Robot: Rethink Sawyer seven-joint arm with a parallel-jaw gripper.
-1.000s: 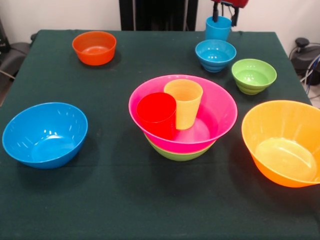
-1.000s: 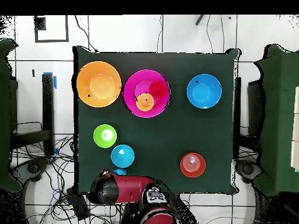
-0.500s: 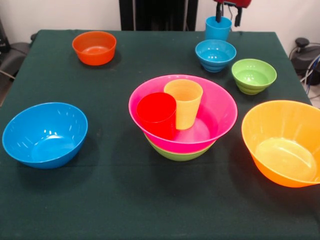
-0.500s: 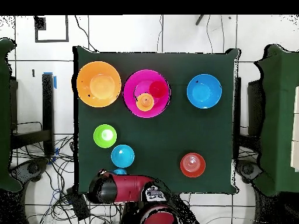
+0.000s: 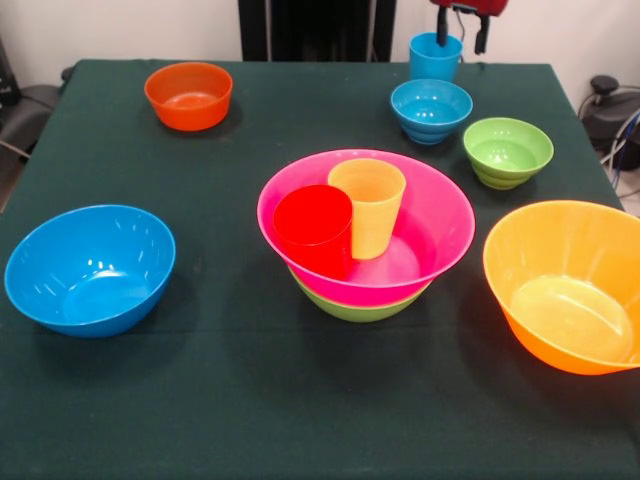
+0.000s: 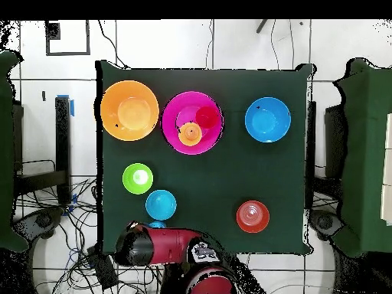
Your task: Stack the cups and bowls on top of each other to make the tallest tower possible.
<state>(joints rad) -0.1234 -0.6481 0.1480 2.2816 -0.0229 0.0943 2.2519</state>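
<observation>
While the arm hangs above the table's far edge, the scene reads:
Gripper (image 5: 459, 36): fingers spread, holding nothing, above the light blue cup (image 5: 435, 57).
Tower: pink bowl (image 5: 435, 222) nested on a green bowl (image 5: 350, 306), mid-table.
Inside pink bowl: red cup (image 5: 314, 230), yellow cup (image 5: 368, 205), upright, touching.

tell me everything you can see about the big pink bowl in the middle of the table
The pink bowl is the large, glossy, plastic-looking one, round with a wide flaring rim. It sits upright and level near the table's middle, nested on a green bowl whose edge shows underneath. Inside it stand two upright tumblers side by side: a red cup and a translucent yellow cup. The gripper is nowhere near it.
</observation>
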